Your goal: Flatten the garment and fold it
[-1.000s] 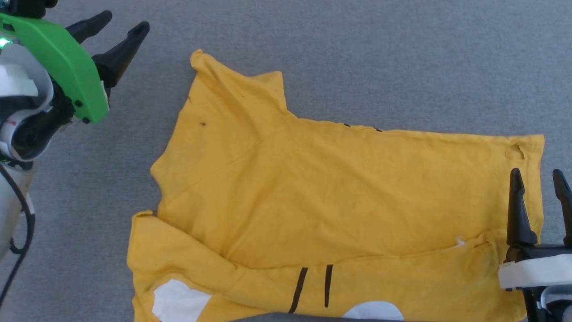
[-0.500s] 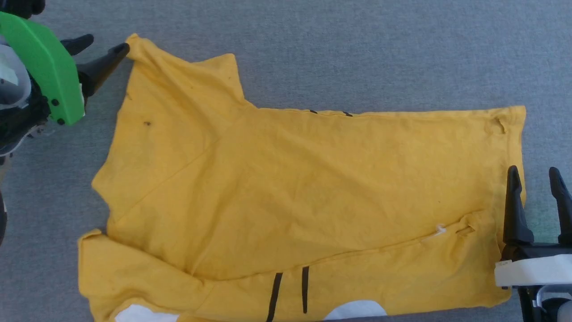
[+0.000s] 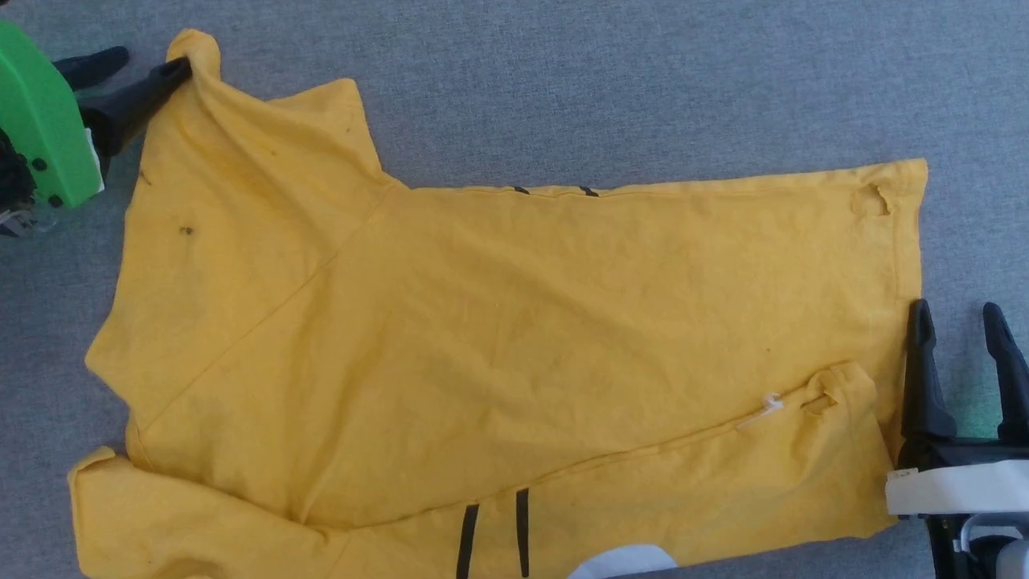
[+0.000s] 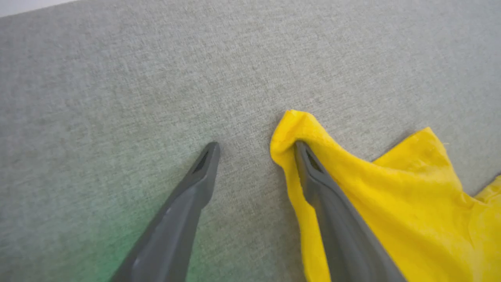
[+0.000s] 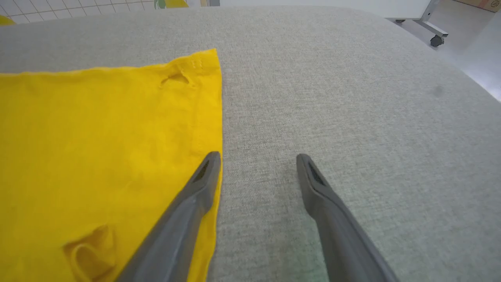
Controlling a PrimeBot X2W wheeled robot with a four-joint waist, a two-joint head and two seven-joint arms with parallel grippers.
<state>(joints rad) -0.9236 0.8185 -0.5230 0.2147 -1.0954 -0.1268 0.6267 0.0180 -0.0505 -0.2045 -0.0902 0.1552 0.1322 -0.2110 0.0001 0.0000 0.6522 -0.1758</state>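
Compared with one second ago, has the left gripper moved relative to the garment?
Yes. Judged against the garment, since the camera shifted, the left gripper has come rightward: its fingertip, apart before, now touches the sleeve corner.

Head view straight down on garment (image 3: 514, 322), wrist views low, close, at its opposite ends

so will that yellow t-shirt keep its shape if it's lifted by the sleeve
Probably floppy: the T-shirt lies creased and folded over itself, its sleeve tip curling round one finger of the left gripper. It may drag on the textured grey surface.
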